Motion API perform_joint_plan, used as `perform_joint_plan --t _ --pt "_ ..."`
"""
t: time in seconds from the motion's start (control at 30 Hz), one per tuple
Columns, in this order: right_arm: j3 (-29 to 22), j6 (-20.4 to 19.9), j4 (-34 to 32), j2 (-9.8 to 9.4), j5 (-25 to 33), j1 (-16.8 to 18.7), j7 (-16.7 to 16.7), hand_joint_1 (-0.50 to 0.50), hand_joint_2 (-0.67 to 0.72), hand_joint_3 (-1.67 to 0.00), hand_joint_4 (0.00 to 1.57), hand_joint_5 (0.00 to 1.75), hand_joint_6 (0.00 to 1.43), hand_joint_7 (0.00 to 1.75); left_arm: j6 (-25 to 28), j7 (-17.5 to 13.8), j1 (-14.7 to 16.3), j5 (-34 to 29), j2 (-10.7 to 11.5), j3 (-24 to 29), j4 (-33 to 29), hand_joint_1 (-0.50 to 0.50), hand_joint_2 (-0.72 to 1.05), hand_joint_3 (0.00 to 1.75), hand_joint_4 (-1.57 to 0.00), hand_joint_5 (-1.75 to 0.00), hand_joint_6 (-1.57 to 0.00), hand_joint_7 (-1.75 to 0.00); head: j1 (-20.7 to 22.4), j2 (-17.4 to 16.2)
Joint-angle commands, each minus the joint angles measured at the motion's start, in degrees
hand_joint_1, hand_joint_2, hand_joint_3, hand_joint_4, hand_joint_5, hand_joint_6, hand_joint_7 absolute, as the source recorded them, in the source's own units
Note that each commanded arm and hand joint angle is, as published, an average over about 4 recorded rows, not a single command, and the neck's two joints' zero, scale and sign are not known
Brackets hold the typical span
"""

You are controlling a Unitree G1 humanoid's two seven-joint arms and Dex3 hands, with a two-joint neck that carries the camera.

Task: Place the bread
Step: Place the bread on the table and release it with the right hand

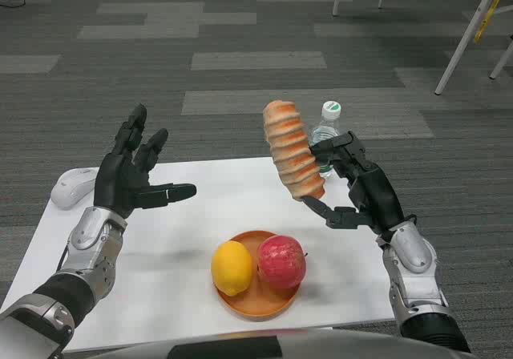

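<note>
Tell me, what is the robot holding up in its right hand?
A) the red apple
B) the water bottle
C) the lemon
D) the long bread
D: the right hand holds the long bread up in the air above the table, while the lemon and the red apple lie on the orange plate, and the water bottle stands behind the hand.

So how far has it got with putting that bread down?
Partway, it seems. Done: the bread is picked up, gripped by the right hand and raised above the white table. In hand: carrying it. Left: setting it down, perhaps by the orange plate holding a lemon and apple. The left hand waits open.
</note>
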Motion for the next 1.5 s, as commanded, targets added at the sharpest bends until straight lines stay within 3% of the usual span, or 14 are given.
perform_joint_plan --t 0.03,0.93,1.13,1.5 --pt "5.66 -0.76 -2.89 1.14 0.7 -0.6 -0.27 -0.33 -0.6 -0.58 0.06 0.97 0.4 1.4 -1.21 0.03 5.67 1.09 0.45 3.1 -6.33 0.5 0.52 0.06 0.0 -0.41 0.0 0.0 1.43 1.6" --pt "4.24 -0.85 -2.25 1.08 0.62 -0.43 0.17 -0.34 -0.6 -0.61 0.06 0.97 0.4 1.4 -1.21 0.03 5.69 1.26 0.45 3.28 -6.48 0.5 0.52 0.04 0.0 -0.41 0.0 0.0 0.68 0.78" --pt "-3.65 -1.27 0.83 -0.4 -1.41 -0.01 2.79 -0.35 -0.6 -0.63 0.06 0.97 0.4 1.4 -1.21 0.07 5.55 1.26 0.45 3.28 -6.3 0.5 0.52 0.02 0.0 -0.41 0.0 0.0 0.56 0.55" --pt "-21.53 -6.94 8.17 -1.41 -15.95 -1.13 10.28 -0.38 -0.6 -0.58 0.06 0.97 0.38 1.38 -1.21 0.11 5.55 1.26 0.36 3.28 -6.12 0.5 0.52 0.0 0.0 -0.41 0.0 0.0 0.4 0.19"
